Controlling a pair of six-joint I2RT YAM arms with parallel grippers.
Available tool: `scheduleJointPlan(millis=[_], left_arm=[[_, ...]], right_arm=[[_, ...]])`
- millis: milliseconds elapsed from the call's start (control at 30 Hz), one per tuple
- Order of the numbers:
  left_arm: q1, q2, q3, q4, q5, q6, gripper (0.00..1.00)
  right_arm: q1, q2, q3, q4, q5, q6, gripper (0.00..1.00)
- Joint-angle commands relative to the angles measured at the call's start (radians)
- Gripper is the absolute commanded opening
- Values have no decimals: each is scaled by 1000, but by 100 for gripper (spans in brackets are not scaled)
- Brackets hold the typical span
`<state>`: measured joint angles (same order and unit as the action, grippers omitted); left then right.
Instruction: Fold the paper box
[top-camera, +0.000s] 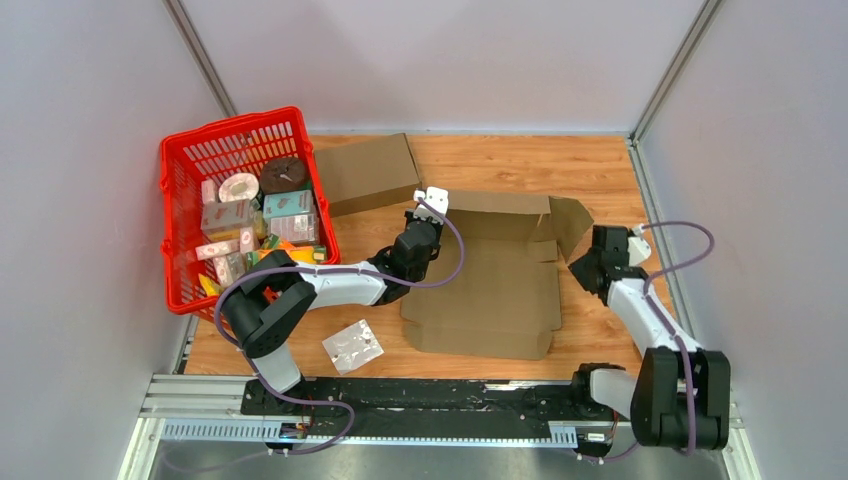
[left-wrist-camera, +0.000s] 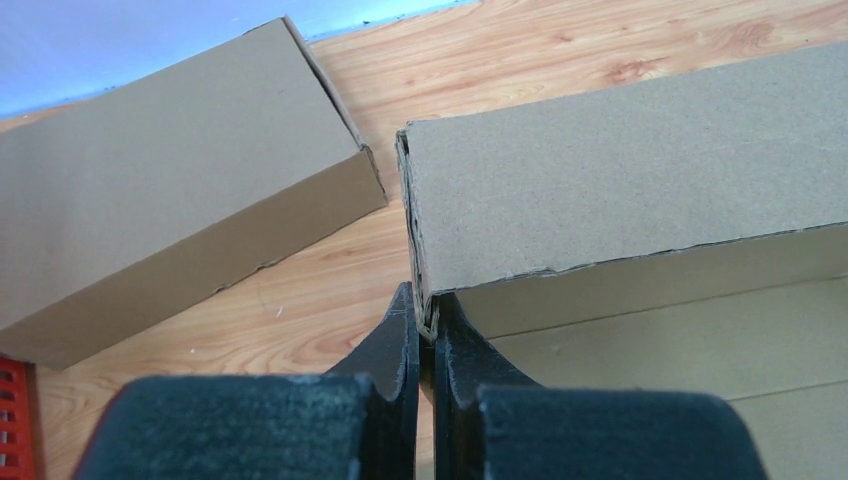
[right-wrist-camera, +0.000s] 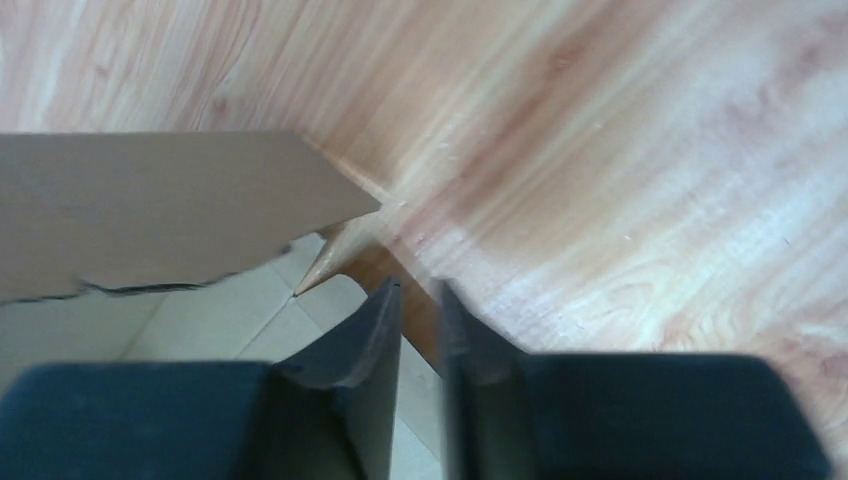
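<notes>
Top view: paper box (top-camera: 485, 290) lies mid-table as a part-folded blank, inside face up. Its long rear wall runs left to right along the far edge, and one end flap stands up at the far right corner. The left gripper (top-camera: 422, 213) is at the far left corner and the right gripper (top-camera: 583, 268) just beside the right flap. The table (top-camera: 600, 170) is wood plank, with pale grey walls on three sides. A closed cardboard box (top-camera: 368, 172), a red basket (top-camera: 175, 230) of goods and a plastic pouch (top-camera: 352, 346) sit to the left.

Left wrist: left gripper (left-wrist-camera: 425, 335) is clenched on the lower corner of the box's (left-wrist-camera: 620, 170) upright wall. The closed box (left-wrist-camera: 170, 220) lies near, apart.

Right wrist: right gripper (right-wrist-camera: 420, 320) jaws stand slightly parted, closing. The flap's (right-wrist-camera: 150, 200) edge stops short of the gap; contact cannot be judged.
</notes>
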<state>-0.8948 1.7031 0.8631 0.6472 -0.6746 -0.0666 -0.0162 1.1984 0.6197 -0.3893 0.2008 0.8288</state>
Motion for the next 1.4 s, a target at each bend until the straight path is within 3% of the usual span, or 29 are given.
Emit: scheduleJointPlan(millis=[0, 67, 367, 500, 833, 1067, 1367], left_arm=[[5, -25, 4, -72, -19, 5, 0], [4, -30, 1, -70, -22, 5, 0], [5, -28, 2, -67, -13, 1, 0], [5, -28, 2, -64, -13, 2, 0], [4, -25, 4, -64, -6, 2, 0], [4, -17, 11, -63, 6, -6, 0], [5, -19, 10, -72, 4, -2, 0]], right_arm=[[-73, -72, -101, 134, -93, 104, 8], [-85, -53, -141, 234, -150, 153, 0], [-85, 121, -199, 506, -282, 303, 0], [-90, 141, -207, 552, -229, 322, 0], [-77, 216, -236, 841, -291, 360, 0], [5, 64, -290, 853, -221, 359, 0], [130, 254, -252, 948, -202, 408, 0]])
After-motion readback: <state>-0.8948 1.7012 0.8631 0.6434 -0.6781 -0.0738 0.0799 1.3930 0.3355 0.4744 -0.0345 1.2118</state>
